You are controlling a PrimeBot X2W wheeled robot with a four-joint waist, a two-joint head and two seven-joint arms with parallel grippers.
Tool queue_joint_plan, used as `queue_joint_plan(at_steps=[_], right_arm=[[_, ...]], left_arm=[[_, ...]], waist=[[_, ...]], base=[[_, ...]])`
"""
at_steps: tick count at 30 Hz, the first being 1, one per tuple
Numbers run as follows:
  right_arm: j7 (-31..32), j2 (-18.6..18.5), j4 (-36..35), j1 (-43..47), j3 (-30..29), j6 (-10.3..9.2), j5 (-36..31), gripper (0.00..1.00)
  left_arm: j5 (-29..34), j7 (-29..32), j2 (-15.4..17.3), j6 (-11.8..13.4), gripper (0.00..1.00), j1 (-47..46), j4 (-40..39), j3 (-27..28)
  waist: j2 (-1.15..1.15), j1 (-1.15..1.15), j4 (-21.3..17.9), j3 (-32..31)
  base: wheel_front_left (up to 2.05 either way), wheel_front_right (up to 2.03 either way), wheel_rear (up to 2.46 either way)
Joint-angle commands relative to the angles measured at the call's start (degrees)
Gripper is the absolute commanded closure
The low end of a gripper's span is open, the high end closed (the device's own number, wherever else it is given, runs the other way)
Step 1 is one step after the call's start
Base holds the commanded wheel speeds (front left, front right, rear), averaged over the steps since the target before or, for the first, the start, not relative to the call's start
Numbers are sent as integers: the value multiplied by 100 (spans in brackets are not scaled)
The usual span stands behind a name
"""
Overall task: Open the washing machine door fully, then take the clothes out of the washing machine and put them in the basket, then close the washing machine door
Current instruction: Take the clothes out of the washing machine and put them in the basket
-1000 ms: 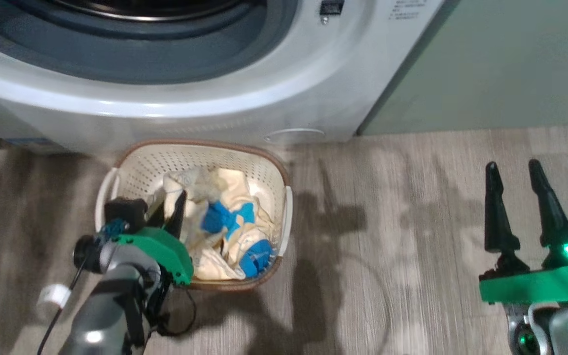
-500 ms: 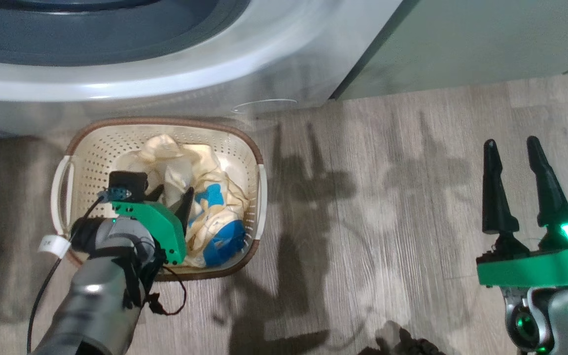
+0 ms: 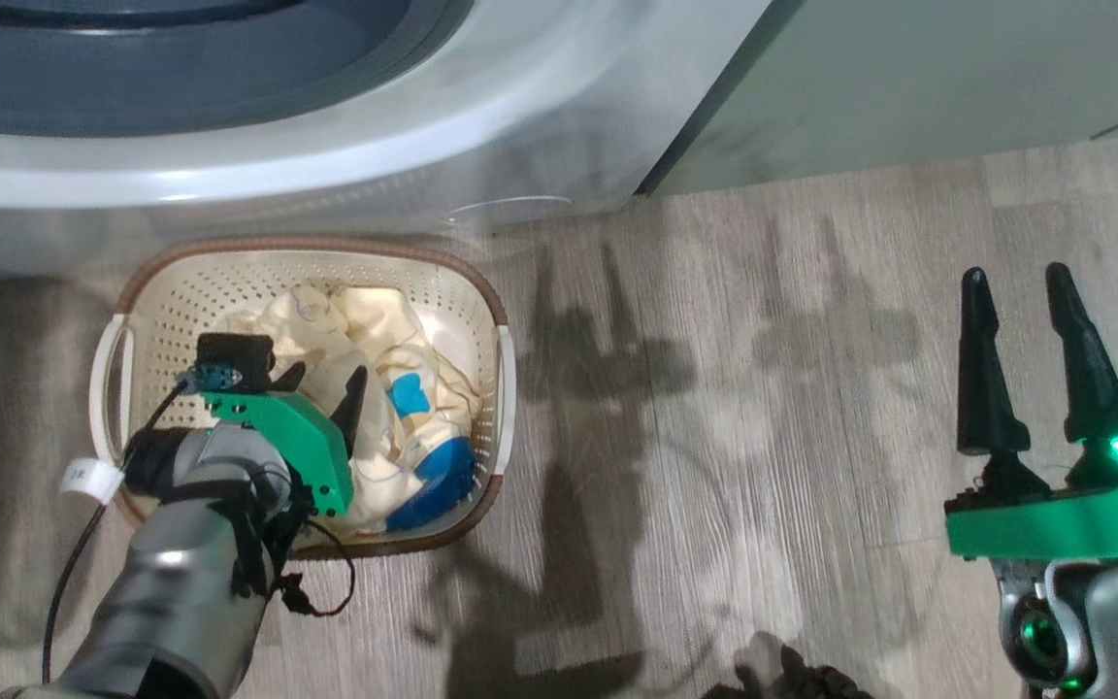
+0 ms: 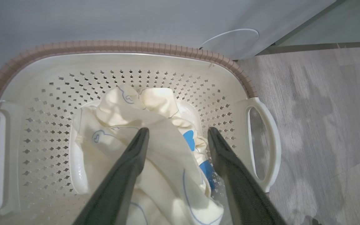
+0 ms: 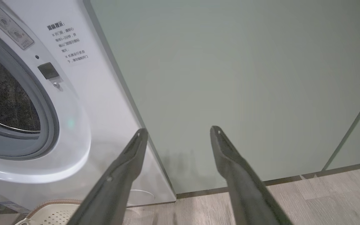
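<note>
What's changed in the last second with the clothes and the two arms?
Mostly the head camera shifted, so the whole picture moved. The clothes have settled into a lower heap in the basket. The left end effector has opened over them, gripping nothing. The right end effector stays open and idle, and the washing machine mouth is still uncovered.

Below me lies a grey wood-grain plank floor (image 3: 811, 602), crossed by soft dark shadows (image 3: 569, 544). Pale green cabinet fronts (image 5: 230, 62) rise from its far edge, with a dark strip (image 5: 261, 182) along their foot.
</note>
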Motion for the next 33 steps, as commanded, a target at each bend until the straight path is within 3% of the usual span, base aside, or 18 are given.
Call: queue_joint_plan(at_steps=[1, 6, 13, 24, 33], right_arm=[[-54, -17, -165, -62, 48, 25, 23, 0], [-54, -17, -141, 34, -47, 25, -62, 0], [-54, -17, -101, 171, -116, 25, -379, 0], [-54, -17, 30, 533, -250, 25, -788, 0], [-54, -21, 136, 881, -276, 25, -904, 0]], left_arm=[[-58, -72, 187, -35, 0, 71, -77, 112], [-97, -77, 215, -139, 0, 291, -403, 131], [-59, -78, 206, -136, 0, 880, -1699, 305], [75, -78, 44, 31, 0, 2121, -4162, 559], [204, 112, 167, 301, 0, 3079, -6123, 648]], waist=[[0, 0, 15, -64], [0, 0, 154, -311], [0, 0, 520, -714], [0, 0, 1158, -1505], [0, 0, 1412, -2158]], base=[[0, 0, 0], [0, 0, 0], [0, 0, 0], [0, 0, 0], [0, 0, 0]])
